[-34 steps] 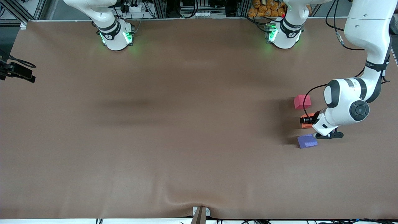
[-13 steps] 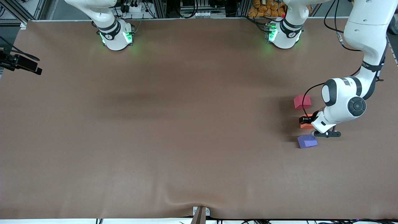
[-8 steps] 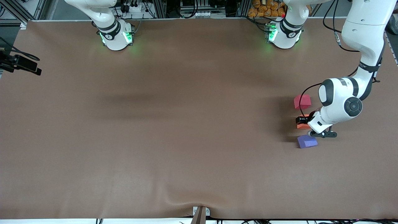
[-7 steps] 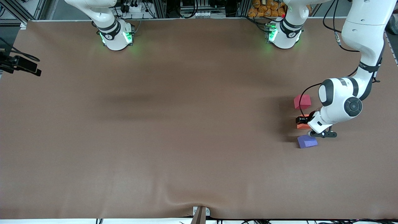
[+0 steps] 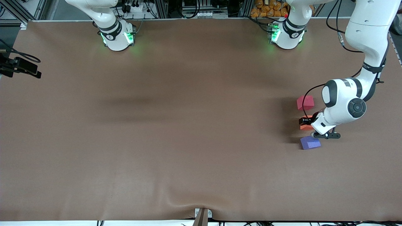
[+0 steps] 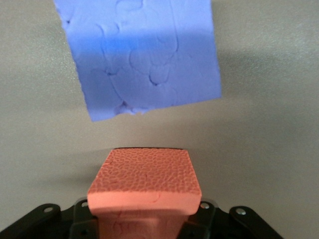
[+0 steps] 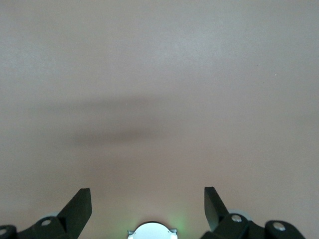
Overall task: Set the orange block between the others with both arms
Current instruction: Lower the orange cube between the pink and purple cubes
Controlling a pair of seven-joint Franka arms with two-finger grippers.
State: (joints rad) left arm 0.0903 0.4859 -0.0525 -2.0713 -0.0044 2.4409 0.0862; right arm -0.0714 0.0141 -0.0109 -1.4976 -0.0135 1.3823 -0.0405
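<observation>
Orange block (image 5: 305, 126) in left gripper (image 5: 306, 121)

Orange block (image 5: 305, 126) between the others

We see it clamped in the left gripper (image 5: 304, 121), in line with the red cube (image 5: 305, 102) farther up and the purple cube (image 5: 310, 142) nearer the camera.

Brown table (image 5: 176, 131) (evenly lit), aluminium framing (image 5: 163, 8) along its top edge

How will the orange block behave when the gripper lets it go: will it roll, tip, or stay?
The orange block, held in the left gripper, looks like pebbled foam, so probably light and grippy. Its flat faces suggest it will likely sit still, not roll.
</observation>
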